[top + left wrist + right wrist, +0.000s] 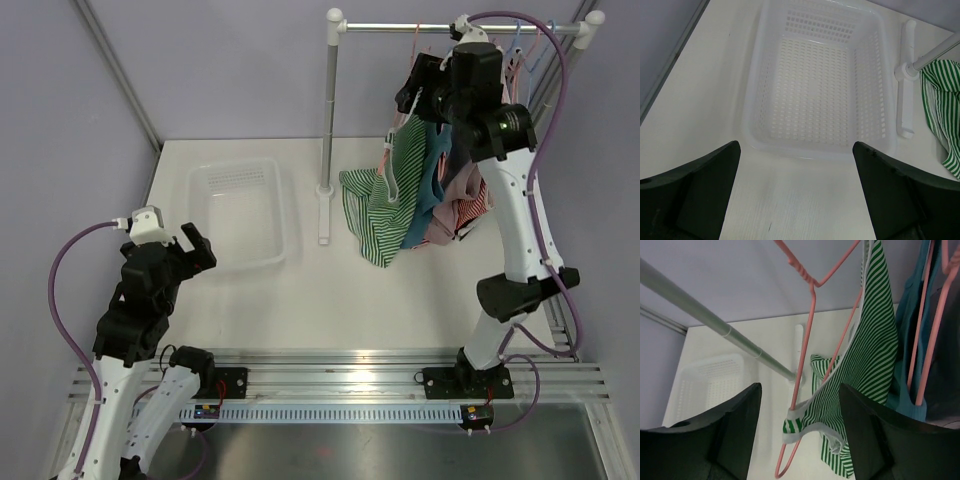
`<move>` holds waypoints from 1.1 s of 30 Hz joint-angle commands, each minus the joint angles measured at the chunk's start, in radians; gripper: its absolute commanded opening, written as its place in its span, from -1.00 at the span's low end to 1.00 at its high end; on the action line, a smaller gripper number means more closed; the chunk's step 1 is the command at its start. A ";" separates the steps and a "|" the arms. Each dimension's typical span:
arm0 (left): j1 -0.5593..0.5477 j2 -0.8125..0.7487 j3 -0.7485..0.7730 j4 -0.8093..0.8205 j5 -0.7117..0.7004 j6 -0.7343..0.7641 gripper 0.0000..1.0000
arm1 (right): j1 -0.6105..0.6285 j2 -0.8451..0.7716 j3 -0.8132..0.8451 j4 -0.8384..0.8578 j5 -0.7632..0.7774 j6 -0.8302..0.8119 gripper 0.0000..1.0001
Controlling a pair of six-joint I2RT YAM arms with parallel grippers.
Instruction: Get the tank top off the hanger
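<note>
A green-and-white striped tank top [385,205] hangs from a pink hanger [805,360] on the rail [450,28] at the back right; its lower part drapes onto the table. In the right wrist view the top [865,370] has one strap still looped over the hanger's near arm. My right gripper [800,430] is open, up by the rail, its jaws on either side of that strap and hanger arm without touching them. My left gripper [796,195] is open and empty, well above the table just in front of the white basket [756,125].
The rack's upright post [328,110] and foot [323,215] stand between the basket [285,225] and the clothes. A teal top [432,185] and a pink striped garment [465,210] hang on further pink hangers beside the striped one. A grey wall lies behind.
</note>
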 commanded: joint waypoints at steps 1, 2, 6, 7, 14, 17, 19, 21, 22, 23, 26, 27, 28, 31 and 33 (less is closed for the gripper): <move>0.002 0.001 -0.005 0.056 0.019 0.013 0.98 | 0.030 0.090 0.136 -0.075 0.135 -0.054 0.41; 0.002 0.001 -0.005 0.056 0.021 0.015 0.98 | 0.039 0.136 0.185 -0.084 0.190 -0.068 0.39; 0.002 0.004 -0.008 0.061 0.030 0.016 0.98 | 0.058 0.218 0.260 -0.105 0.307 -0.102 0.15; 0.002 0.004 -0.006 0.059 0.030 0.016 0.98 | 0.056 0.233 0.265 -0.107 0.318 -0.105 0.01; 0.002 0.005 -0.008 0.064 0.044 0.019 0.98 | 0.056 0.209 0.196 -0.083 0.373 -0.125 -0.38; 0.002 0.007 -0.006 0.062 0.048 0.021 0.98 | 0.056 0.198 0.176 -0.072 0.378 -0.137 -0.60; 0.002 0.007 -0.008 0.062 0.048 0.021 0.98 | 0.058 0.197 0.181 -0.072 0.379 -0.143 -0.71; 0.002 0.005 -0.006 0.062 0.048 0.021 0.98 | 0.056 0.195 0.187 -0.072 0.378 -0.148 -0.94; 0.002 0.004 -0.006 0.062 0.048 0.021 0.98 | 0.058 0.194 0.194 -0.072 0.376 -0.151 -1.00; 0.002 0.002 -0.008 0.062 0.047 0.021 0.98 | 0.058 0.189 0.199 -0.072 0.376 -0.152 -1.00; 0.002 0.002 -0.009 0.062 0.048 0.021 0.98 | 0.058 0.174 0.214 -0.063 0.358 -0.163 -1.00; 0.002 0.005 -0.008 0.064 0.048 0.022 0.98 | 0.056 0.172 0.222 -0.059 0.353 -0.167 -1.00; 0.002 0.005 -0.006 0.061 0.048 0.022 0.98 | 0.056 0.171 0.246 -0.061 0.350 -0.175 -1.00; 0.002 0.008 -0.006 0.061 0.053 0.022 0.98 | 0.056 0.154 0.266 -0.053 0.327 -0.187 -1.00; 0.002 0.013 -0.005 0.062 0.060 0.024 0.98 | 0.056 0.140 0.259 -0.021 0.301 -0.189 -1.00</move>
